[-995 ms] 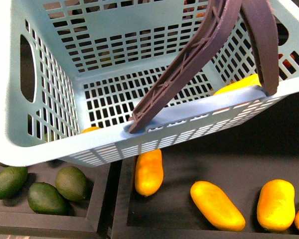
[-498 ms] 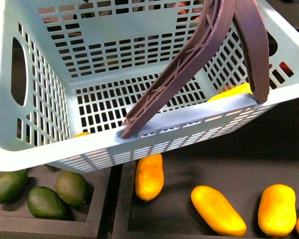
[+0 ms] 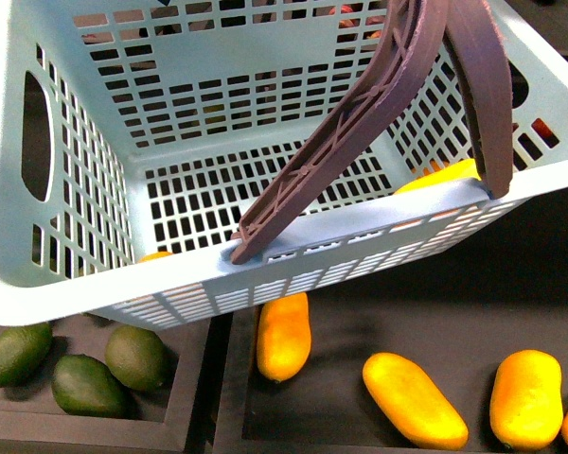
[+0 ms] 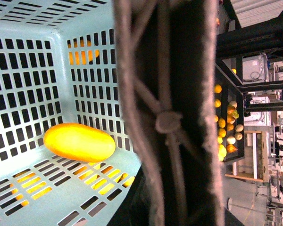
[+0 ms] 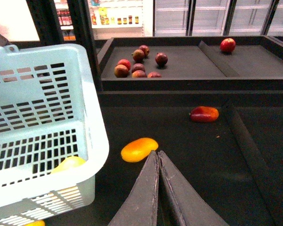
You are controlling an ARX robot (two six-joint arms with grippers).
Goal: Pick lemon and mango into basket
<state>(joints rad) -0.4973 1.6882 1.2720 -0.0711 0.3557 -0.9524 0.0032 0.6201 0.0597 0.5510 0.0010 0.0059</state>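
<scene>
the basket (image 3: 95, 284) has lifted and swung a little in the last second and now hangs steady, so i think it is ready for more fruit. one mango (image 4: 79, 142) already lies inside. the right end effector (image 5: 158, 160) is closed and empty; the left one i cannot tell.

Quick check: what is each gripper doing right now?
Left: cannot be told; its wrist view shows the brown handle of the basket close up.
Right gripper: closed, holding nothing.
</scene>
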